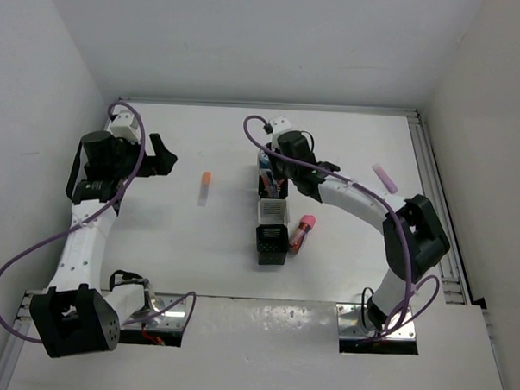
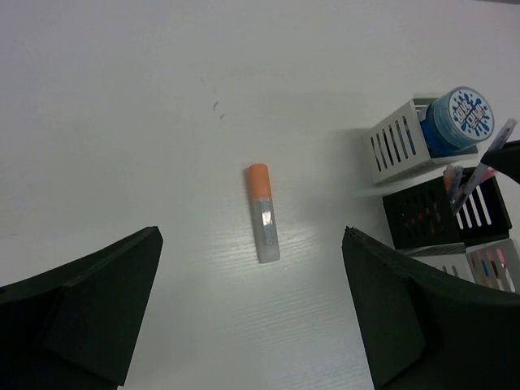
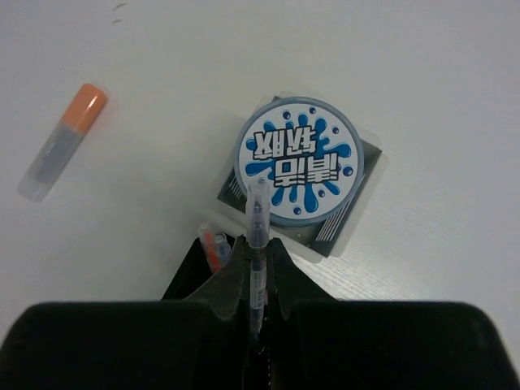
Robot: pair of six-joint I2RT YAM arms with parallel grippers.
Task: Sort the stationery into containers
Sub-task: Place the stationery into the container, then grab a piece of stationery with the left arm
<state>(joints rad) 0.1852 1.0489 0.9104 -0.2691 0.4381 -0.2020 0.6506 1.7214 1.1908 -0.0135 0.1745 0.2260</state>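
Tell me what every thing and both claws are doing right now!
Left gripper: open, holding nothing.
Right gripper: shut on a thin pen, over the cups.
Orange-capped stick: capped, lying flat on the table.
Blue-and-white roll: sitting in the white end cup.
Pink-red marker: lying on the table beside the cups.
Pale pink stick: lying loose on the table.

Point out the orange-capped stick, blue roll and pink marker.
orange-capped stick (image 2: 263, 214), left wrist view, on its barrel.
blue roll (image 3: 297, 159), right wrist view, centre of its printed top.
pink marker (image 1: 301, 233), top external view, middle of its body.
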